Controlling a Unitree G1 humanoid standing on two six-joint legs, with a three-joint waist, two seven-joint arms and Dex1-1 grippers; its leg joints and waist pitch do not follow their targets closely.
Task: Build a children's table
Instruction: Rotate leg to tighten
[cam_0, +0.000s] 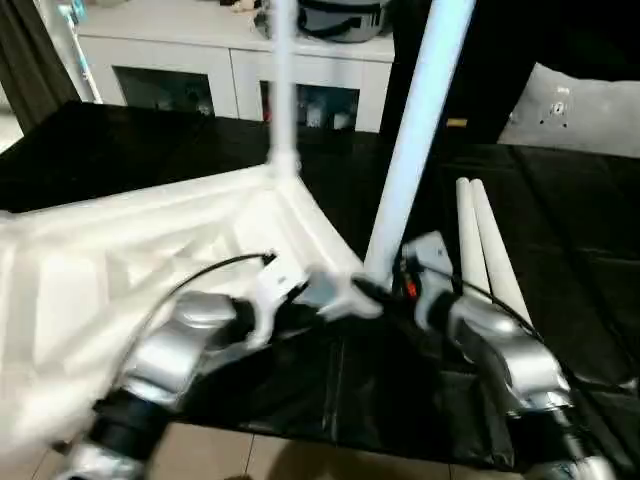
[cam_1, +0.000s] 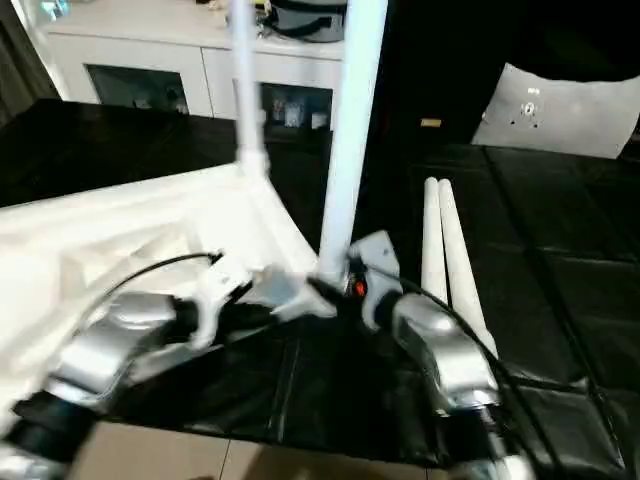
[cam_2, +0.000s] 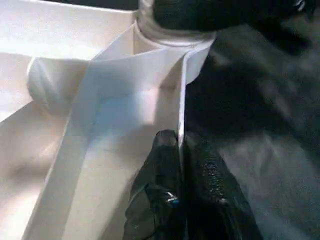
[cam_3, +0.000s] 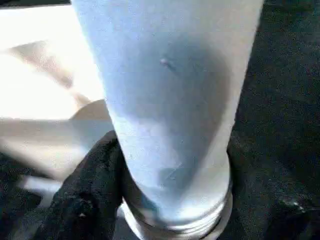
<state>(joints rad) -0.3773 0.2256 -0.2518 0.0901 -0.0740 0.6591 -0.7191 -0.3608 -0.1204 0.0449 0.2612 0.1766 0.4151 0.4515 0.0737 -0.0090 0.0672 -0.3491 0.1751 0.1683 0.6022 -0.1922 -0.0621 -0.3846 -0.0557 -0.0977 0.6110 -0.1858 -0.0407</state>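
Black mat (cam_0: 560, 220), left hand (cam_2: 181, 150) pinching tabletop rim (cam_2: 181, 100)

Both silver forearms angled inward, wrists nearly meeting. Left gripper (cam_2: 180, 150) pinched tight, black fingers (cam_2: 160, 165) pressed either side of a thin white edge. Right gripper (cam_3: 170, 165) partly open, fingers (cam_3: 95, 180) flanking a white tube.

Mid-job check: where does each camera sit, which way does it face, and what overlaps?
Head pair: look forward and down over both silver forearms at the upturned white plastic tabletop on the black mat.
Left wrist: along the left gripper, pinching the tabletop's rim.
Right wrist: along the right gripper, closed around the upright white tube leg.
Shared: the leg's corner socket.
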